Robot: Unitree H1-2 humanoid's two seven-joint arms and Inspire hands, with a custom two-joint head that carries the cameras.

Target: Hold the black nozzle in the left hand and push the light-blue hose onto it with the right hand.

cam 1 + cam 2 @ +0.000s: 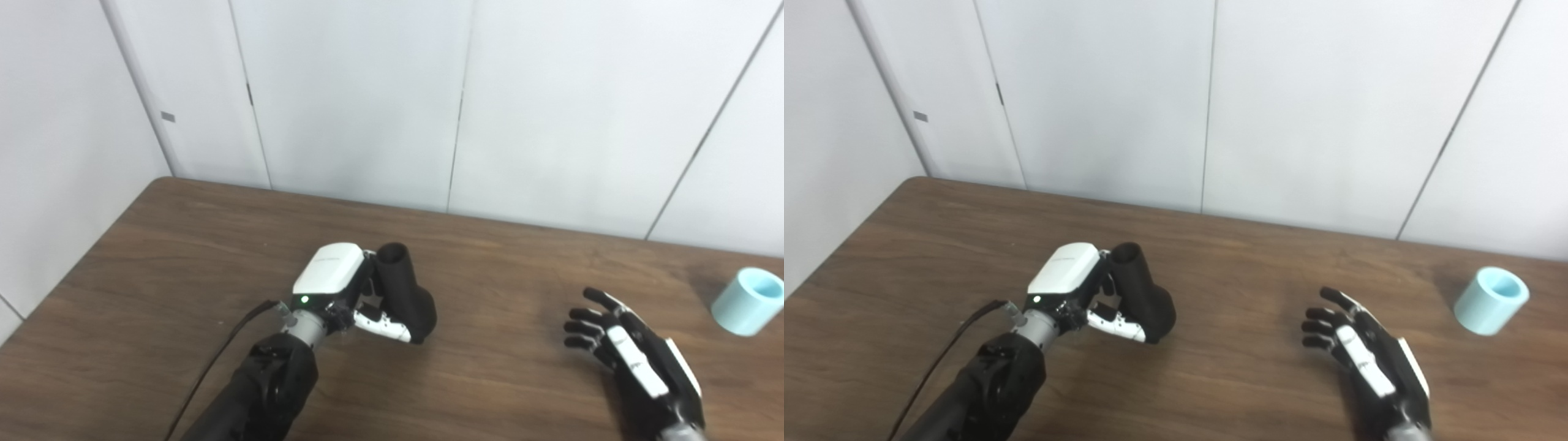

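Observation:
The black nozzle [407, 293] is a dark tube with its open end up, near the middle of the brown table [184, 245]. My left hand [343, 288] is wrapped around it, thumb across its lower part, and holds it tilted on or just above the tabletop. The light-blue hose [748, 301] is a short pale cylinder standing on its end at the table's far right. My right hand [618, 343] is open and empty, fingers spread, hovering low over the table to the left of the hose and well apart from it.
White wall panels [367, 92] stand right behind the table's back edge. A black cable [208, 367] runs along my left forearm. Bare tabletop lies between the two hands.

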